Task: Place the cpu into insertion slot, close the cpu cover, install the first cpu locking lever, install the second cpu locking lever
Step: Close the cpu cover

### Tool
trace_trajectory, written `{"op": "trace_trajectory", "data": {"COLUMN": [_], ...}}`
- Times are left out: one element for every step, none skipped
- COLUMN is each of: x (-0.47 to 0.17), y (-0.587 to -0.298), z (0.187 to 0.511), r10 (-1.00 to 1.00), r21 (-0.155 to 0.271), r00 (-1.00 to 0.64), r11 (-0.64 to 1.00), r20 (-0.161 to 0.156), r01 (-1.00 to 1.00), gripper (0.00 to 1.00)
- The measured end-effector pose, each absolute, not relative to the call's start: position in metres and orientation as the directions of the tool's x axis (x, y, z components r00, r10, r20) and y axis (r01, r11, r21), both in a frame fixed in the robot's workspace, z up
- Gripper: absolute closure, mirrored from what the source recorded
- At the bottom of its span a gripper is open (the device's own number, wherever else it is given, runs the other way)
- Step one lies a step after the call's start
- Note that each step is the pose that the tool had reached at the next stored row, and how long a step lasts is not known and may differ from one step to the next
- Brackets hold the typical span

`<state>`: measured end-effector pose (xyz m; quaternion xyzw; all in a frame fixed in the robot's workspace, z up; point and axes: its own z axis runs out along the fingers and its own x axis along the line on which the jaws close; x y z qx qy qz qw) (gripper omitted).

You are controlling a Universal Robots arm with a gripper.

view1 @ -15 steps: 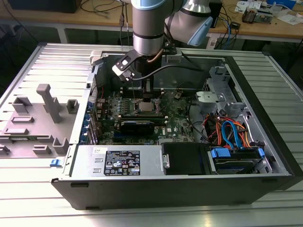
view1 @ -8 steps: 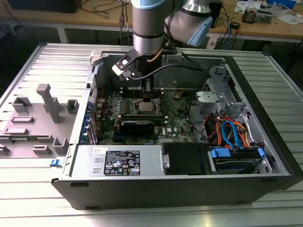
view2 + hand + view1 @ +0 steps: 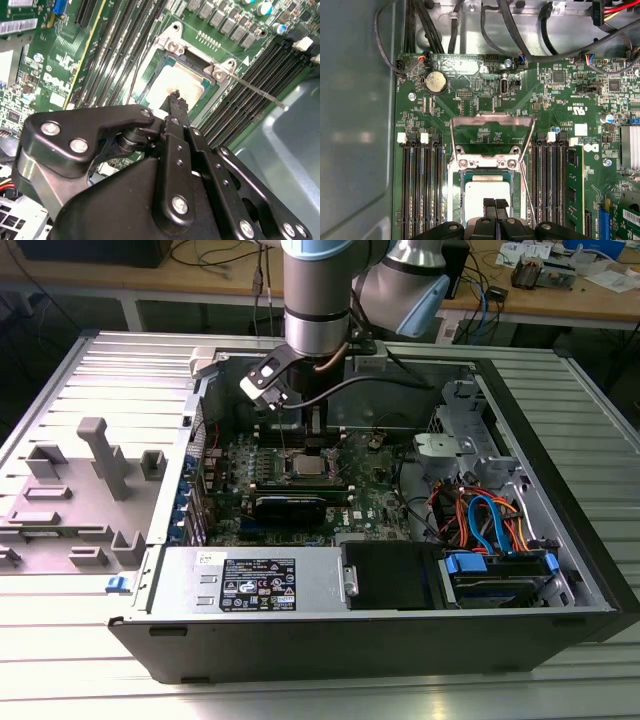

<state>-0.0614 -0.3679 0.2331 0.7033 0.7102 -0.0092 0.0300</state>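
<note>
The cpu (image 3: 487, 192), a flat square chip with a silver top, lies seated in the insertion slot (image 3: 456, 200) on the green board, also seen in the second wrist view as the cpu (image 3: 177, 82). My gripper (image 3: 495, 204) hovers just over the chip's middle, fingers (image 3: 489, 206) together with nothing between them. The cpu cover (image 3: 492, 121), a thin silver frame, stands tipped open off the socket's hinge side. A thin locking lever (image 3: 255, 90) sticks out free beside the socket, visible as the lever (image 3: 527, 192). In the exterior view my gripper (image 3: 306, 445) reaches down into the open computer case.
Black memory slots (image 3: 422, 190) flank the socket on both sides, one holding a green module (image 3: 575, 190). A coin battery (image 3: 436, 81) and cables (image 3: 490, 30) lie beyond the cover. The case holds a power supply (image 3: 255, 585) and drive cables (image 3: 480, 525). A grey fixture (image 3: 100, 455) stands outside.
</note>
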Motion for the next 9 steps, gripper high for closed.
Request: {"op": "trace_trajectory", "data": {"x": [-0.0607,-0.0607,-0.0606,-0.0606,-0.0606,-0.0606,-0.0606,-0.0606,-0.0606], "y": [-0.3680,-0.3679,-0.3679,-0.3679,-0.3679,-0.3679,-0.3679,-0.3679,-0.3679], "z": [0.2331,0.2333,0.2340,0.2348,0.2361,0.2372,0.2382,0.2390,0.2398], "r10": [0.998,0.998,0.998,0.998,0.998,0.998,0.998,0.998,0.998], "r21": [0.029,0.028,0.028,0.028,0.028,0.028,0.028,0.028,0.028], "r00": [-0.009,-0.009,-0.009,-0.009,-0.009,-0.009,-0.009,-0.009,-0.009], "r11": [0.011,0.011,0.010,0.010,0.011,0.011,0.011,0.011,0.011], "r20": [-0.055,-0.056,-0.056,-0.055,-0.056,-0.056,-0.056,-0.055,-0.056], "r01": [1.000,1.000,1.000,1.000,1.000,1.000,1.000,1.000,1.000], "gripper": [0.89,0.89,0.89,0.89,0.89,0.89,0.89,0.89,0.89]}}
